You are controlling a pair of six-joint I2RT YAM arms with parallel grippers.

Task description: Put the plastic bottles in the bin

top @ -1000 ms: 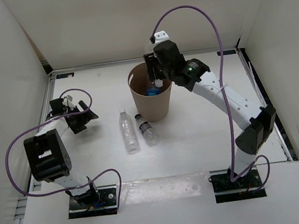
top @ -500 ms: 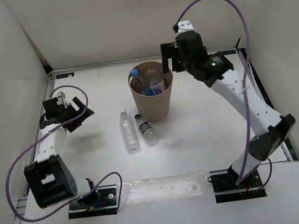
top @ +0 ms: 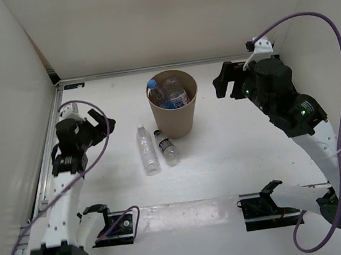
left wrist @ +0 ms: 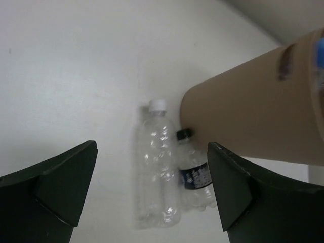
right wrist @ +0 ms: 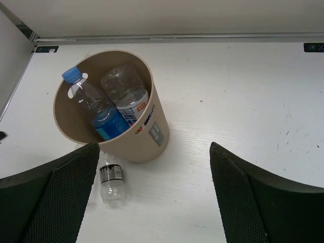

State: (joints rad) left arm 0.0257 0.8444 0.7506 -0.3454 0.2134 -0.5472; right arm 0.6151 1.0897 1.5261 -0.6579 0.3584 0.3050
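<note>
Top external view showed the bin (top: 176, 123) standing upright near the middle of the table (top: 235, 150). Two bottles were already inside it: the blue-capped bottle (right wrist: 92, 105) leaning on the wall, and the plain bottle (right wrist: 124, 88) beside it. Two more lay flat just in front of the bin. These were the white-capped bottle (left wrist: 154, 167) and, close beside it, the shorter black-capped bottle (left wrist: 195, 177), whose cap was at the foot of the bin. The left gripper (top: 98, 125) hung to the left of them, its jaws wide apart and empty. The right gripper (top: 226, 83) was to the right of the bin, also spread and holding nothing.

The task looked half done, and the step in hand seemed to be picking up a lying bottle. The white-capped one was the easier choice, because its outer side was free. The jaws should go across its body near the middle. The inner finger would need care, since the gap to the black-capped bottle was narrow and a push could roll it.
</note>
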